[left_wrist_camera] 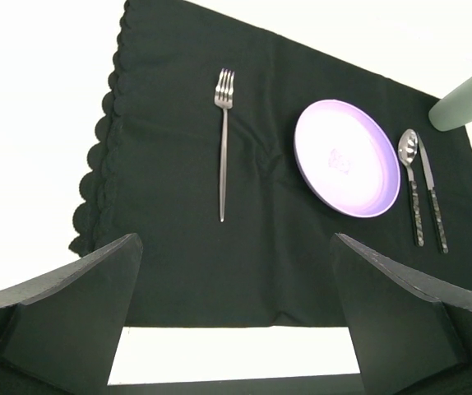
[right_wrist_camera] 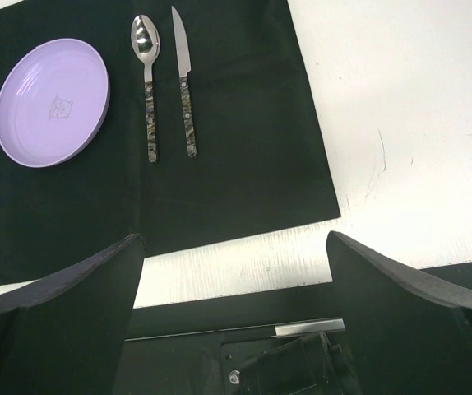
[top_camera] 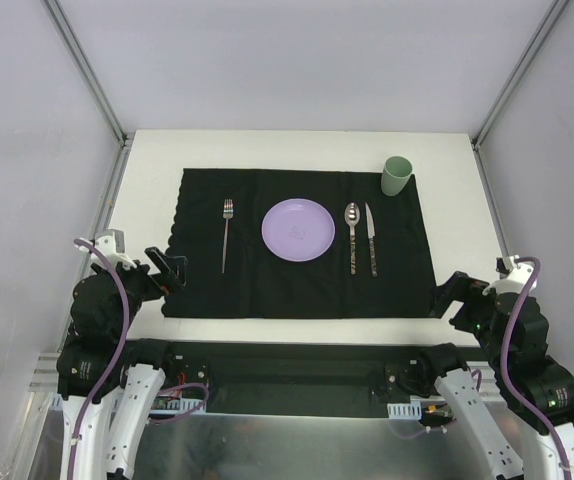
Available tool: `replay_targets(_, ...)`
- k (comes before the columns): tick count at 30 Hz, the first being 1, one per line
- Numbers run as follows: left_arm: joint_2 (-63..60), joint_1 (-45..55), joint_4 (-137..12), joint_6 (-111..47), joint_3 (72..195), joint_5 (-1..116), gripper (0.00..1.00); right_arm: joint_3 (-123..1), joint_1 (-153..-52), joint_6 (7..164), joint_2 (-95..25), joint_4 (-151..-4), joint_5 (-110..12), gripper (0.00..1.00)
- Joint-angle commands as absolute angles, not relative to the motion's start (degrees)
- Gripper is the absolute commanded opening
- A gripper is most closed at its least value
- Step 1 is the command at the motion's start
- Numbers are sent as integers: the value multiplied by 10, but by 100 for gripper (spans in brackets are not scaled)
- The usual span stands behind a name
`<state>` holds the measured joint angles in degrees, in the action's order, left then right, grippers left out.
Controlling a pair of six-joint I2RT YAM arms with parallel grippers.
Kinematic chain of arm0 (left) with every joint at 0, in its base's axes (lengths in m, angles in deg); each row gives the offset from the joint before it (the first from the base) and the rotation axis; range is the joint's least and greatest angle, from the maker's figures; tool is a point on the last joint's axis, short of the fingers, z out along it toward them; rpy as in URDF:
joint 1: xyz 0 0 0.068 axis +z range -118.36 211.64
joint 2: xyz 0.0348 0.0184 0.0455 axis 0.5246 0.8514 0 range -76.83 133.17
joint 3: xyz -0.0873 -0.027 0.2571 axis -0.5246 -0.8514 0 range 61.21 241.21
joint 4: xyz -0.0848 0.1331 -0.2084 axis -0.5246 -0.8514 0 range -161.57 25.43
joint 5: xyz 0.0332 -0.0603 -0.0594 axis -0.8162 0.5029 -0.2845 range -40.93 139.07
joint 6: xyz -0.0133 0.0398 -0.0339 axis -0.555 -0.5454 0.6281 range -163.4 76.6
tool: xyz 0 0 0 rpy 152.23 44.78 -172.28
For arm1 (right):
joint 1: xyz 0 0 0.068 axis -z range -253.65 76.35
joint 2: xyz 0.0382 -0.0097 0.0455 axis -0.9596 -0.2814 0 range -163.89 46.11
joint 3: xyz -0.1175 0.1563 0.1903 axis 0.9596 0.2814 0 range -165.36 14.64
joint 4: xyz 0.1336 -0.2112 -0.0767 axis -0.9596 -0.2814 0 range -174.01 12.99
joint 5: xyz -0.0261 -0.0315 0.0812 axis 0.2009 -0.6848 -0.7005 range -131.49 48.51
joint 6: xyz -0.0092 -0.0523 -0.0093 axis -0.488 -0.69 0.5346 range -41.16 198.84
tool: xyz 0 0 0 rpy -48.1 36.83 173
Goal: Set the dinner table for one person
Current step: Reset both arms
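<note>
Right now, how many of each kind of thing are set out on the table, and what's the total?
Black placemat: 1
Fork: 1
Purple plate: 1
Spoon: 1
Knife: 1
Green cup: 1
Total: 6 things on the dinner table

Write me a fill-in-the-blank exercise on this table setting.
The silver metal fork lies ____ of the round lilac plate.
Between that plate and the dark-handled knife lies the ____.
The pale green cup stands at the far ____ corner of the black cloth mat.
The left tool and right tool both stand ____.
Missing: left; spoon; right; open.
</note>
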<state>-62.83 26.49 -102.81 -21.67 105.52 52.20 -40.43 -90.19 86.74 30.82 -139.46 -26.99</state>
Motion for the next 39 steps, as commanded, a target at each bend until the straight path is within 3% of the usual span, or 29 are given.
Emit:
replay_targets(1,-630,269,-1024,-206,1052,511,99,-409,-904,868,312,-1394,-280,96)
replay_targets(39,-649,268,-1024,-204,1050,508,99,-408,-904,868,321,-1396,-269,96)
